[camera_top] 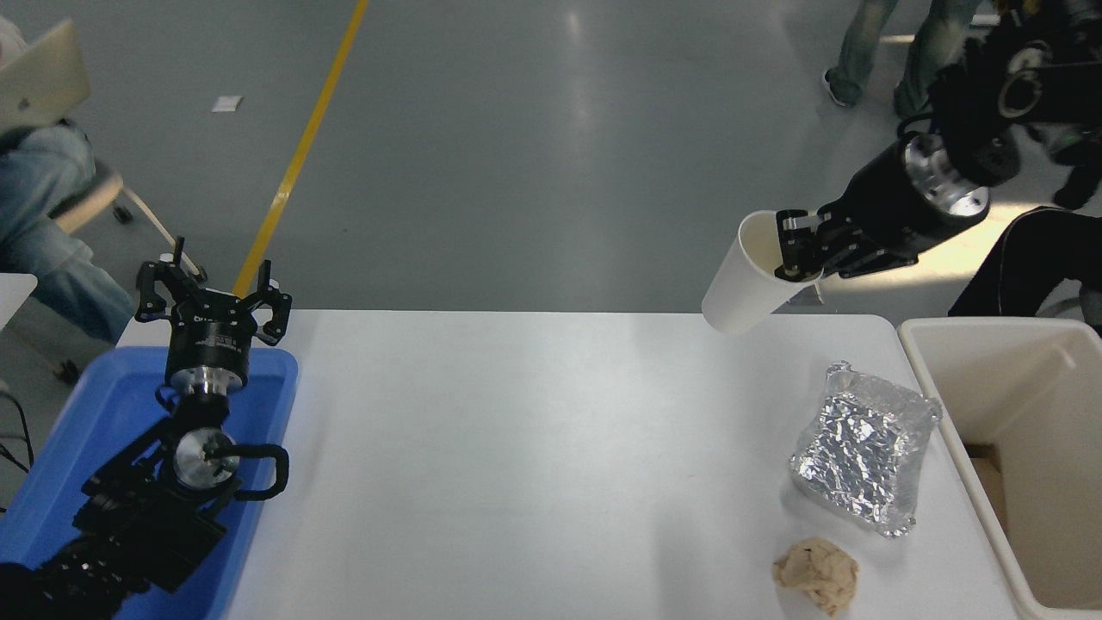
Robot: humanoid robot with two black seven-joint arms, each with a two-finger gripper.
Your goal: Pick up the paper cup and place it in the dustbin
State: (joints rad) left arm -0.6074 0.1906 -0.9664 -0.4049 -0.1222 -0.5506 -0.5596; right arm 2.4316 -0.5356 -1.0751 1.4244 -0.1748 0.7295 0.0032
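The right arm reaches in from the upper right, raised high, its right gripper [796, 250] clamped on a paper cup [747, 275] rim. The left gripper [213, 297] sits parked lower left, fingers spread; its arm bent beneath.

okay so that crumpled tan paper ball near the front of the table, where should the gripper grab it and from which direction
Probably from straight above, closing the jaws across the middle of the paper ball. It is a low, lumpy wad lying loose on the table with no handle or rim, so its widest part offers the surest hold. The foil packet sits apart, leaving room on both sides.
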